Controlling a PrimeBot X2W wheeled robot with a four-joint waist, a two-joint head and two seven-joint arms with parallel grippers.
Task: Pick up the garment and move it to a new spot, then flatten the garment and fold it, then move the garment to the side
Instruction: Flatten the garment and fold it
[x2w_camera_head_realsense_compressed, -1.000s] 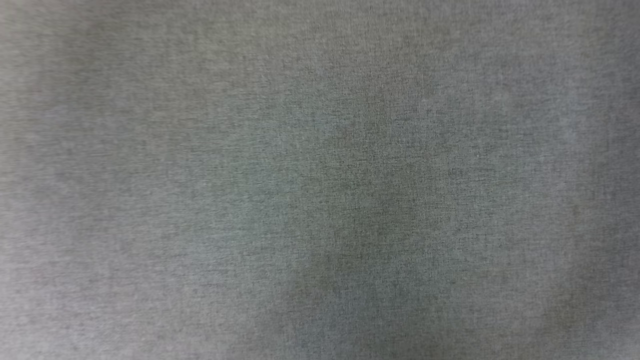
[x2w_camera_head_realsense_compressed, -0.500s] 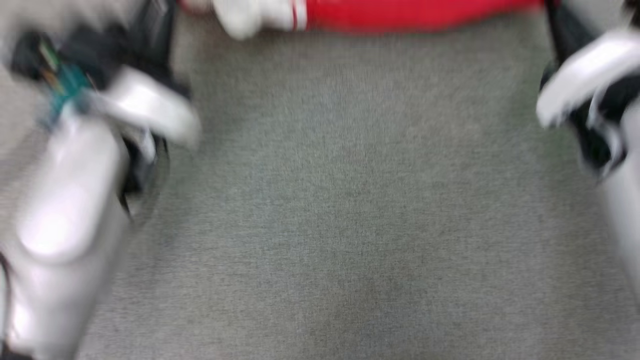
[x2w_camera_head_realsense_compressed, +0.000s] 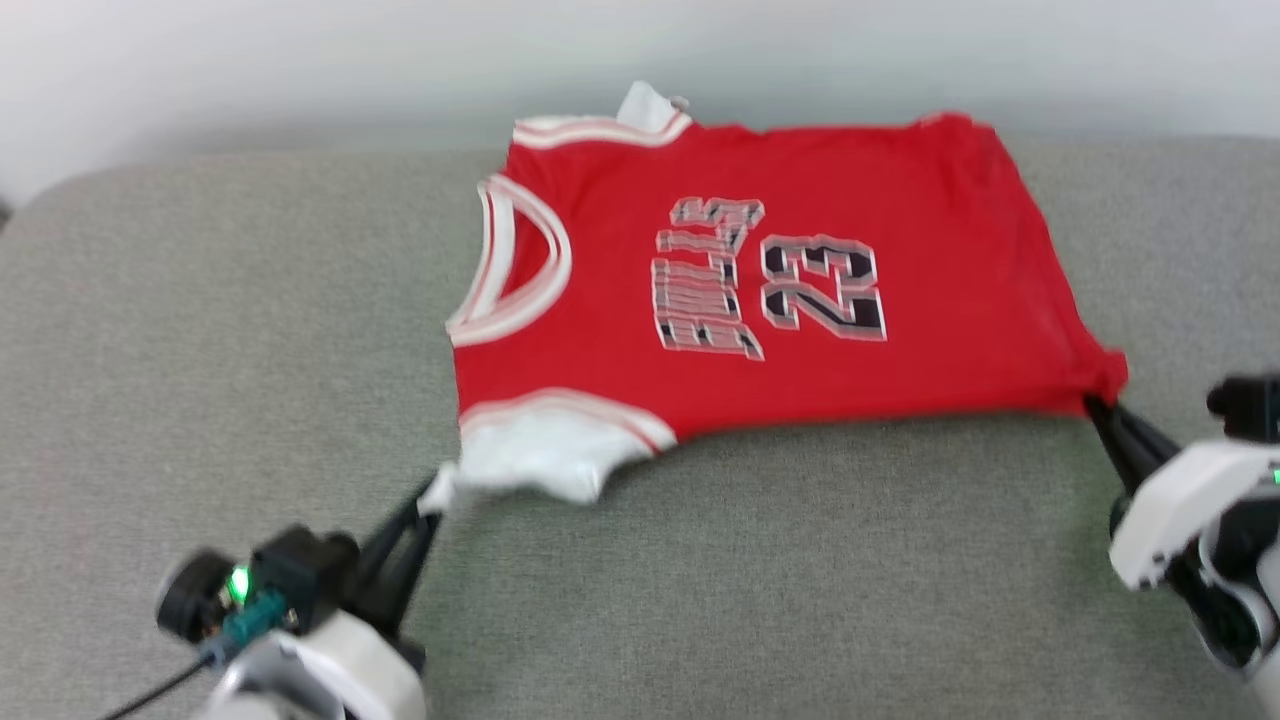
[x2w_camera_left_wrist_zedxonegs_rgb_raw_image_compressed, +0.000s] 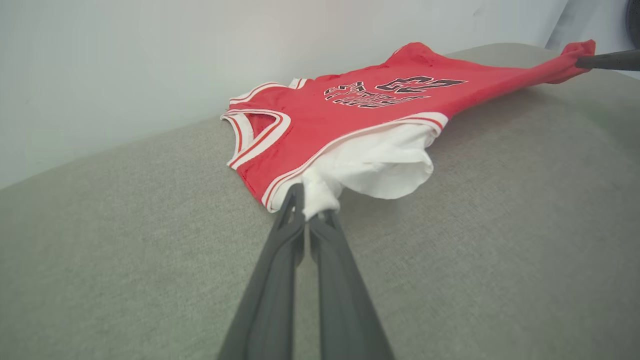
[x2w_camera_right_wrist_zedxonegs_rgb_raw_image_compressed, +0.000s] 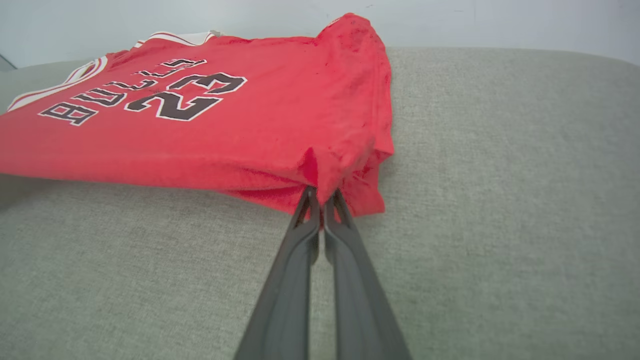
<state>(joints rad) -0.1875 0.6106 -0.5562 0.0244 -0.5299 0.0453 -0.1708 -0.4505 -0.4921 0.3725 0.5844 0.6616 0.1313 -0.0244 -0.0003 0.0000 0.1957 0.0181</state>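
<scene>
- Clamping a pinch of the white sleeve (x2w_camera_left_wrist_zedxonegs_rgb_raw_image_compressed: 380, 160), the left gripper (x2w_camera_left_wrist_zedxonegs_rgb_raw_image_compressed: 310, 210) is seen with its two dark fingers pressed together on the cloth.
- The right gripper (x2w_camera_right_wrist_zedxonegs_rgb_raw_image_compressed: 321, 192) is likewise closed, with the near hem corner (x2w_camera_right_wrist_zedxonegs_rgb_raw_image_compressed: 345, 165) of the red body nipped between its fingers.
- The two grips are set well apart at opposite ends of the near edge, so the cloth between them is drawn taut. This is judged to serve the flattening step, with slack taken out before any fold is made.
- The near edge appears to be held slightly off the surface at both grips, while the rest is left lying.
- The basketball jersey (x2w_camera_head_realsense_compressed: 760, 290) is spread chest-up on the grey fabric cushion (x2w_camera_head_realsense_compressed: 200, 300), with its collar toward the robot's left and its hem toward the right. The black "BULLS 23" lettering (x2w_camera_head_realsense_compressed: 770, 280) is exposed, and the far edge is placed near the pale wall (x2w_camera_head_realsense_compressed: 300, 60).
- A second ago the head view was aimed at plain grey fabric. Half a second ago a blurred red strip and white sleeve were caught at its top edge, with the forearms at its sides.
- The whole picture is shifted, so the change is put down to the head camera being raised, and also to the jersey being moved.
</scene>
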